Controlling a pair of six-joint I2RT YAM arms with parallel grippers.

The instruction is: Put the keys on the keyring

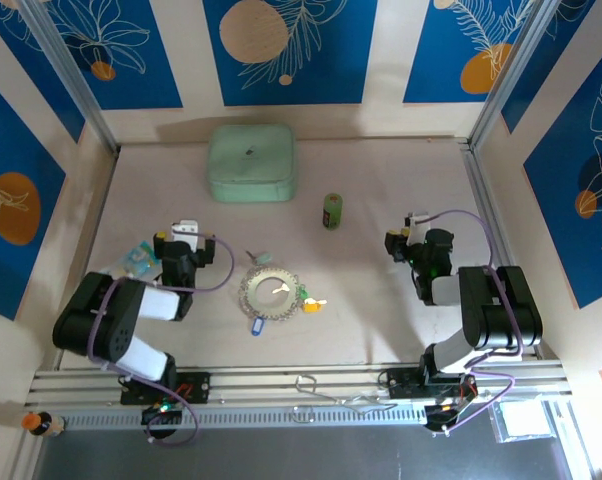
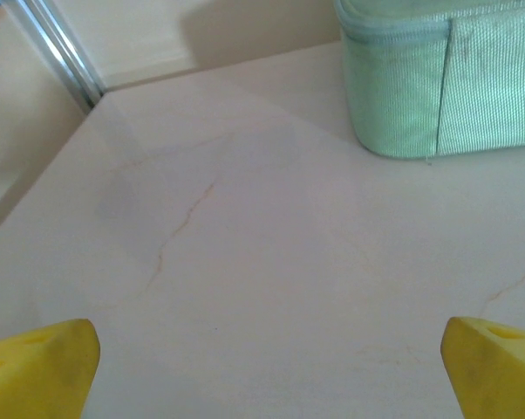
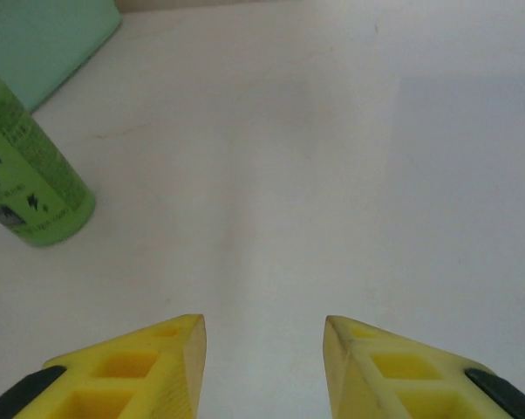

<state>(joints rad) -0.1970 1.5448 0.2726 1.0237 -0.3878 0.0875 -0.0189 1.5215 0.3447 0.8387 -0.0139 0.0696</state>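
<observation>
Keyring (image 1: 271, 291) laid flat between arms for shared reach | keys (image 1: 314, 305) strewn beside it, unthreaded | left end effector (image 2: 267, 367) held wide, empty | right end effector (image 3: 264, 358) parted, empty

The only print I can find is on the green can (image 3: 36, 188), seen from my right wrist. Its label carries dark letters, cut off by the left edge of that view. The end of a word in capitals reads something like "AN", and I cannot make out the rest. Below it sits a small dark lightning-bolt sign. The finer lines of print on the label are too blurred to read. From the top camera the label is too small to read.
</observation>
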